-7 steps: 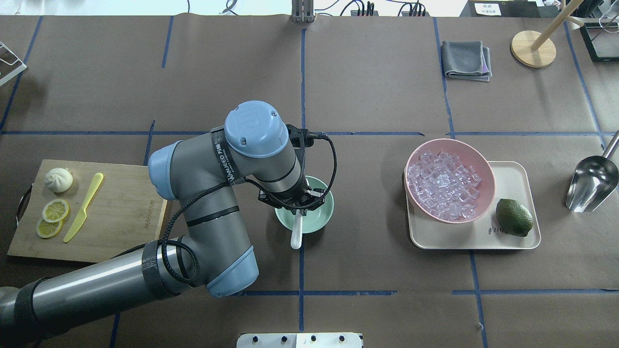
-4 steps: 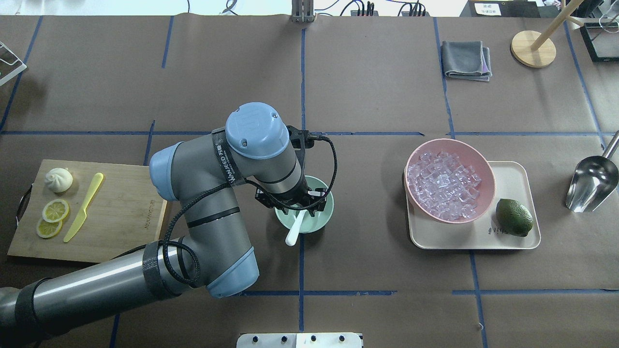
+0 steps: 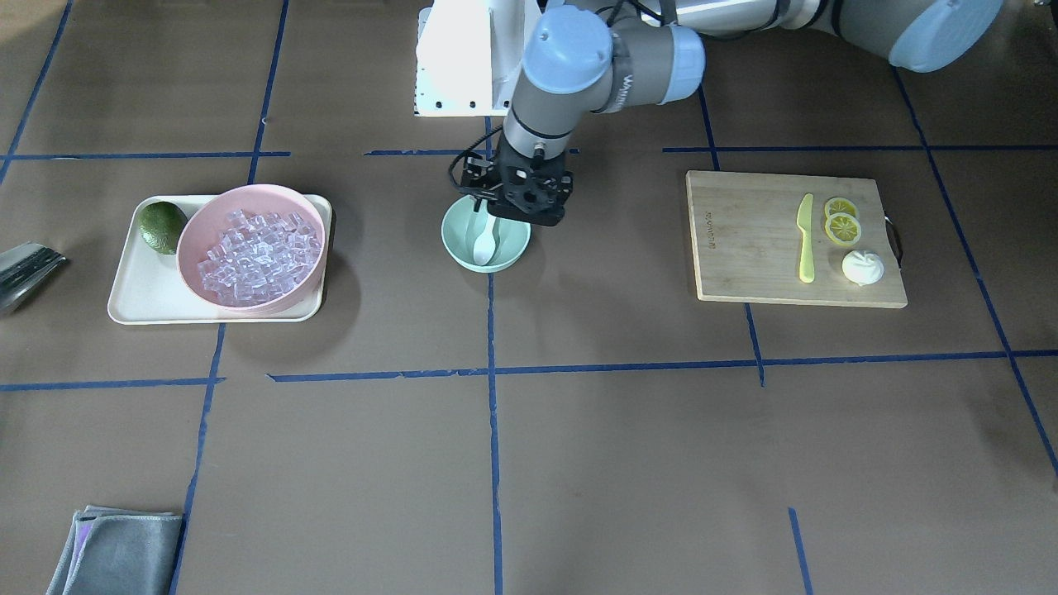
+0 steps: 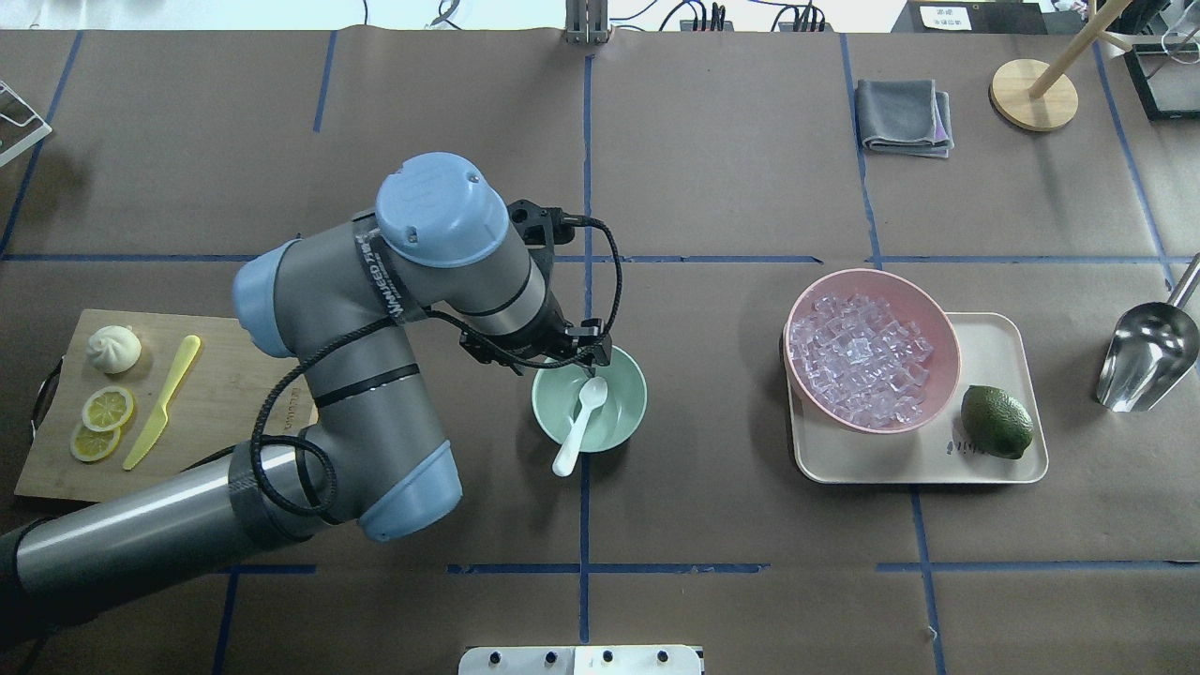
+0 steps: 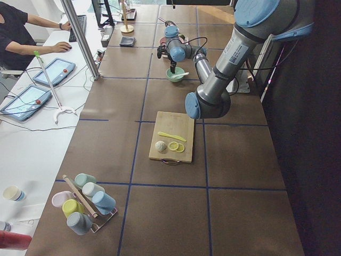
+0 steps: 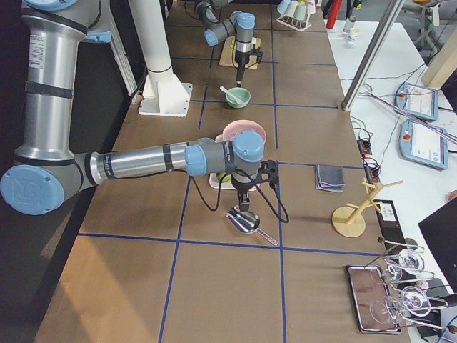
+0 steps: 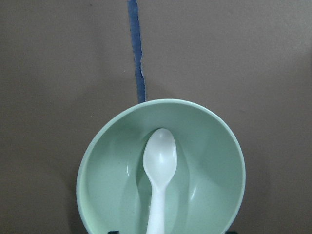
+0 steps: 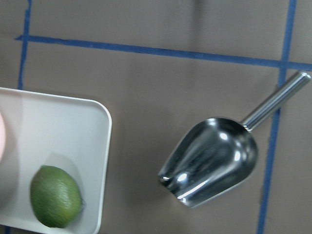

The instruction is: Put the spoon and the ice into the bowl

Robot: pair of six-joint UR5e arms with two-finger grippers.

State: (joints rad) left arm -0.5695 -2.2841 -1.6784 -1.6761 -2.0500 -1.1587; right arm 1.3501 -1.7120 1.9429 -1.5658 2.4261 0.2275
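At table centre, on the blue tape line: bowl (image 4: 626, 405), mint-green, plain, with the spoon (image 4: 578, 427) in it. The spoon is white plastic, scoop down inside, slim handle slanting out over the near rim. Change in the last second: left gripper (image 4: 583, 354) has let go and drawn back to the bowl's far-left rim, jaws parted, empty. Spoon step judged done. Ice (image 4: 858, 356) — clear cubes, heaped in the pink bowl (image 4: 945, 319), none in the green one yet. Right gripper (image 6: 243, 206) hangs over the metal scoop (image 6: 243, 222); its jaws cannot be made out.
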